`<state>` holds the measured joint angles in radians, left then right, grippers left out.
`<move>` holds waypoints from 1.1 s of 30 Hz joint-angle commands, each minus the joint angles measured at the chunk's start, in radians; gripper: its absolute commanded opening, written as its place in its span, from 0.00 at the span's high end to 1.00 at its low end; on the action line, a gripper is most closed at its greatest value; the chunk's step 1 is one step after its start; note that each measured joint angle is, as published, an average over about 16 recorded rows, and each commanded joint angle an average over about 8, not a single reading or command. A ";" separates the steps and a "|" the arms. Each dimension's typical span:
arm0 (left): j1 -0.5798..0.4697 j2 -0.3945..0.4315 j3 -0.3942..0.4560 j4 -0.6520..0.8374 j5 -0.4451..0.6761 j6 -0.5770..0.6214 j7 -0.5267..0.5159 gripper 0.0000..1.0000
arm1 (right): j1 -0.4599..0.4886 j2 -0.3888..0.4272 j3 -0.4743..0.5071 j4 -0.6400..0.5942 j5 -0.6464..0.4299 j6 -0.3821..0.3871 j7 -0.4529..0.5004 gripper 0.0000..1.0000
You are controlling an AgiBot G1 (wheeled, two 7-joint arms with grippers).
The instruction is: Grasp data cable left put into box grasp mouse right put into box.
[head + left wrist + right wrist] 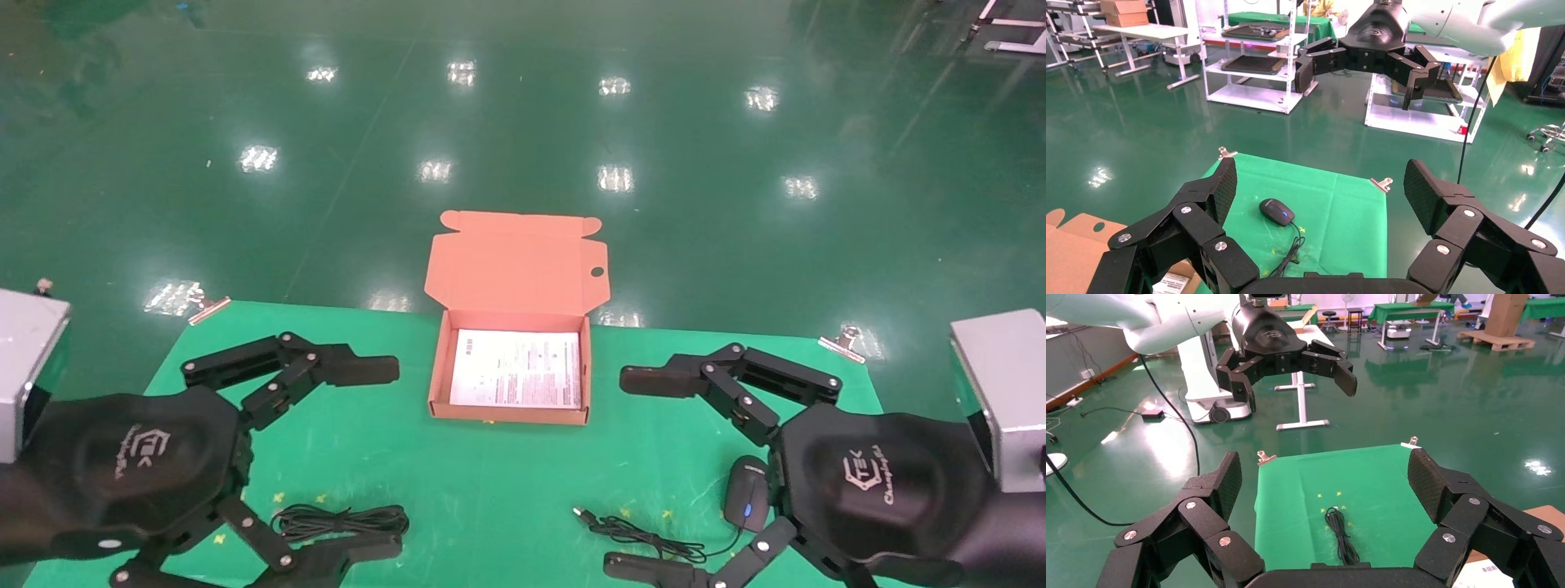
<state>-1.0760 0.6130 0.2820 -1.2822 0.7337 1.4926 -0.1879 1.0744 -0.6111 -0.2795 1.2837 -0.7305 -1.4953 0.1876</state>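
Note:
The orange-brown box (439,367) stands open at the middle of the green mat's far edge, its lid (515,265) tilted back and a white printed sheet (516,369) lining it. The data cable (339,520), a black looped bundle, lies front left, also in the right wrist view (1341,536). The black mouse (746,492) with a blue-lit wheel lies front right with its cord (645,535), also in the left wrist view (1277,211). My left gripper (384,457) is open and empty above the cable. My right gripper (633,474) is open and empty high above the table.
The green mat (490,482) is held by metal clips at its far corners (208,309) (842,343). Beyond the mat is glossy green floor. A corner of the box shows in the left wrist view (1076,242).

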 commanded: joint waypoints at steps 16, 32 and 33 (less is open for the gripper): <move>-0.001 -0.001 0.001 -0.002 0.002 0.001 0.001 0.00 | 0.002 -0.001 -0.003 0.000 -0.003 0.002 0.002 0.00; -0.078 0.048 0.089 0.004 0.134 0.046 -0.019 0.00 | 0.092 0.031 -0.056 0.049 -0.189 -0.044 -0.058 0.00; -0.092 0.051 0.102 0.003 0.158 0.052 -0.023 0.00 | 0.112 0.031 -0.070 0.054 -0.219 -0.051 -0.065 0.00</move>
<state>-1.1858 0.6710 0.4025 -1.2776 0.9119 1.5451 -0.2140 1.2092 -0.5918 -0.3739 1.3324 -0.9680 -1.5448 0.1096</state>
